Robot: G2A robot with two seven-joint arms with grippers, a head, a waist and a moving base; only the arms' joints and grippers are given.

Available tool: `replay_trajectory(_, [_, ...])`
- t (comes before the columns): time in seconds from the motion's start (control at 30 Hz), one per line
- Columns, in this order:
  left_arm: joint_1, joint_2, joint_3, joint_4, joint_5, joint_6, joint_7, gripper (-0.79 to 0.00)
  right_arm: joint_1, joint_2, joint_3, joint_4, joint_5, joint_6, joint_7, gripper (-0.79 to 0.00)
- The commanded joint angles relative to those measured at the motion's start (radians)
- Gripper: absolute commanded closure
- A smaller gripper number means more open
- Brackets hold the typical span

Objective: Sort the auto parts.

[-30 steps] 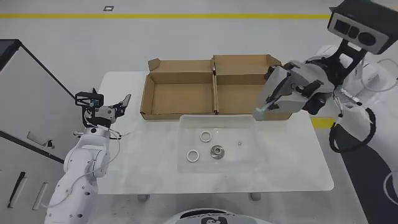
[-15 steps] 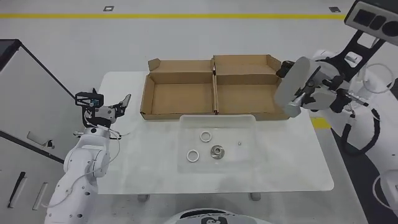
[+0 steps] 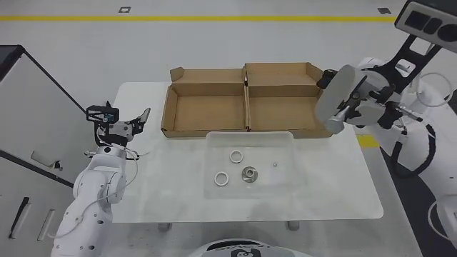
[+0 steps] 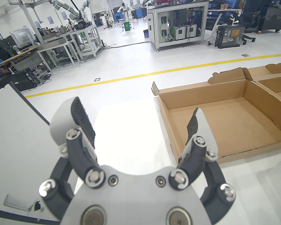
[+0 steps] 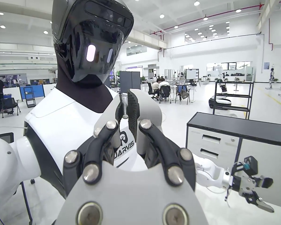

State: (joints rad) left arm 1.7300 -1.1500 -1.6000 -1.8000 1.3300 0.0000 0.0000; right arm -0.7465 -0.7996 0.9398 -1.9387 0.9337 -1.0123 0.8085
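My right gripper (image 5: pixel 126 108) is shut on a small threaded metal bolt (image 5: pixel 124 105), held up in the air and pointing back toward the robot. In the top view the right arm (image 3: pixel 341 103) hovers over the right end of the right cardboard box (image 3: pixel 282 111). A clear tray (image 3: pixel 214 143) holds two white rings (image 3: pixel 235 156) (image 3: pixel 222 179), a metal hub (image 3: pixel 250 174) and a tiny part (image 3: pixel 275 163). My left gripper (image 4: pixel 140 120) (image 3: pixel 136 121) stands open and empty at the table's left edge, beside the left cardboard box (image 4: pixel 224 118).
Two open cardboard boxes (image 3: pixel 207 111) stand side by side at the back of the white table (image 3: pixel 321 185), with the tray just in front of them. A white panel (image 3: pixel 28 107) stands off the table's left side.
The right arm has swung up and away from the right box and turned its wrist, taking the bolt with it. In the last half second it kept still. The left arm has not moved.
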Motion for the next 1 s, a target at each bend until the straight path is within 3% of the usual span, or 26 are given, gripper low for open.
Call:
replay_trajectory(0.0, [0.0,0.0,0.0,0.0,0.0,0.0,0.0,-0.785,0.0,0.0,0.0,0.0,0.0,0.0,0.0,0.0])
replay_trajectory(0.67, [0.0,0.0,0.0,0.0,0.0,0.0,0.0,-0.785,-0.022,-0.005,0.008,-0.027,-0.013,0.023,-0.031,0.0])
replay_trajectory(0.97, [0.0,0.0,0.0,0.0,0.0,0.0,0.0,-0.785,-0.071,-0.032,-0.003,-0.083,0.142,0.0,-0.006,0.0])
